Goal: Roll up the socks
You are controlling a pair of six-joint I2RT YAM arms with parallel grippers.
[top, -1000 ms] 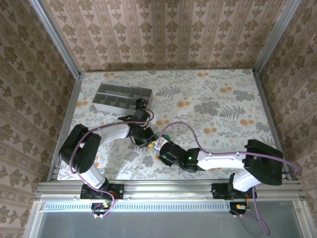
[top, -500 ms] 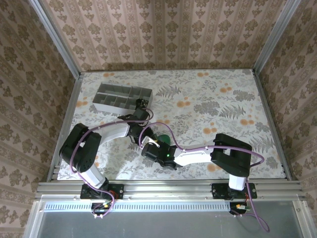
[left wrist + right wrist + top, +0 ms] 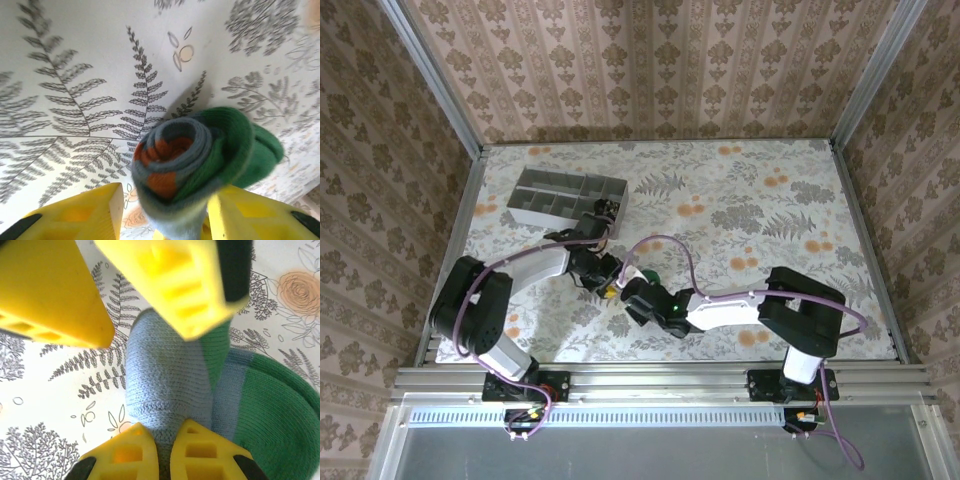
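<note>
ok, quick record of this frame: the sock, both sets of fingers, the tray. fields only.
rolled sock: coiled tight, grey-blue outside, orange at the core, green toe end sticking out
left fingers: apart, one on each side of the roll
right fingers: shut, pinching the roll's grey-blue fabric
arms: both meet at the sock, left of the table's middle
tray: grey, divided, far-left part of the table, apart from the sock

- The table [image 3: 770, 200] is covered with a fern and flower pattern.
- A grey compartment tray [image 3: 565, 196] stands at its far left.
- A rolled teal-grey sock [image 3: 647, 277] lies near the middle.
</note>
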